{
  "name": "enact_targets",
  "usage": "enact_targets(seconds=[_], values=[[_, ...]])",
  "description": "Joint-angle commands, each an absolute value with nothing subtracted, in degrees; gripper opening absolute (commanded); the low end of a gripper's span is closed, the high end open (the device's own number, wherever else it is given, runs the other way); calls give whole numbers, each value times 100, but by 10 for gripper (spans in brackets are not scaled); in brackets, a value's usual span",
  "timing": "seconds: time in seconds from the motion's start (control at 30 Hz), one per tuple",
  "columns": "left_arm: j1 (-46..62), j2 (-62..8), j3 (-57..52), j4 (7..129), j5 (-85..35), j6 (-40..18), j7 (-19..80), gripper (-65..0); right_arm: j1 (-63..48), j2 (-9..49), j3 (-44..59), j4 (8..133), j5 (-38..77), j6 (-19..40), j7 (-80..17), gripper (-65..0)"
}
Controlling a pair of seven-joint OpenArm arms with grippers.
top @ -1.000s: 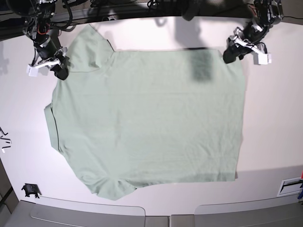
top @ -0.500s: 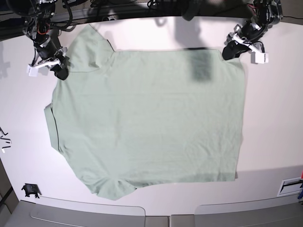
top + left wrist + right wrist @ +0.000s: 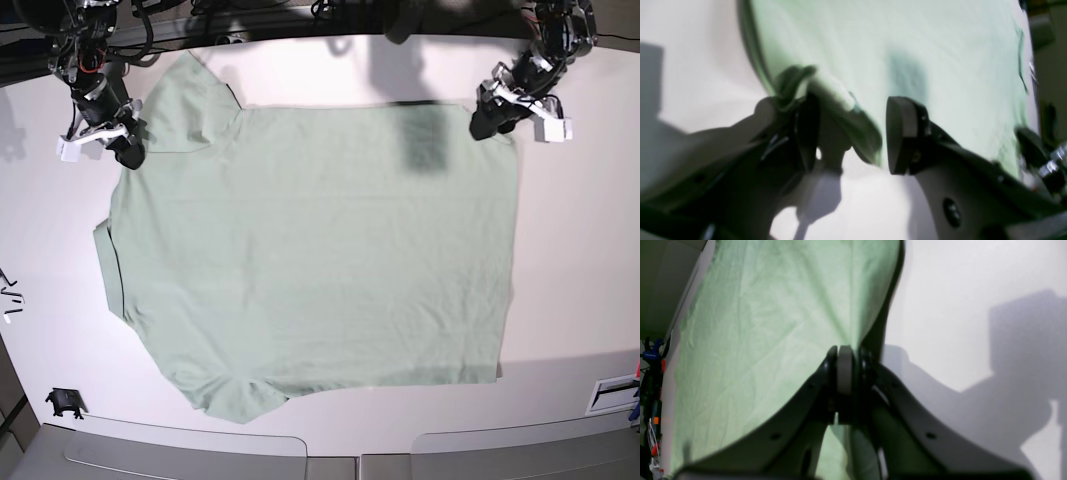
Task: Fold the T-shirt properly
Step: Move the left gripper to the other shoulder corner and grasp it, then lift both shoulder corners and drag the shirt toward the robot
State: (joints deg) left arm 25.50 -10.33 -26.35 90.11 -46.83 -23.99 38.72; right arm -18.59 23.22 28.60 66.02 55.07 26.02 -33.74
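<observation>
The T-shirt (image 3: 310, 260) is spread flat across the white table (image 3: 580, 260), collar toward the right-arm side. It's thin, floppy cloth, so it'll sag and wrinkle unless it's lifted by two corners at once. The right gripper (image 3: 844, 368) is pinched tight on the shoulder edge. The left gripper (image 3: 846, 133) has its pads spread with the hem corner bunched between them; the wrist view is blurry, so it looks ungripped, I think. That corner is the spot to clamp.
</observation>
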Motion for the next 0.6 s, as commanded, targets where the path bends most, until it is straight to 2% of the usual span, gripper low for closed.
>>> enact_targets(seconds=[0.0,0.1,0.17,0.33,0.43,0.57], values=[[2556,-1079,-2659,9067,-4493,-2193,3872,-345,-1892,2346,2851,6598,5566,2578,-3548,-650],[2554,-1081,-2659,9067,-4324,-1876,3876,-348,-1890,2344,2851,6598,5568,2578,-3546,-650],[2558,-1079,-2659,9067,-4250,-1815,3898,-400,-1890,2346,2851,6598,5566,2578,-3546,-650],[2556,-1081,-2659,9067,-4241,-1822,3900,-650,-1892,2346,2853,6598,5566,2578,-3548,-650],[2561,-1083,-2659,9067,-4241,-1848,3905,-650,-1890,2349,2853,6598,5564,2620,-3588,-650],[2589,-1083,-2659,9076,-4222,-1981,3962,-650,-1892,2351,2860,6598,5566,2998,-3802,-650]])
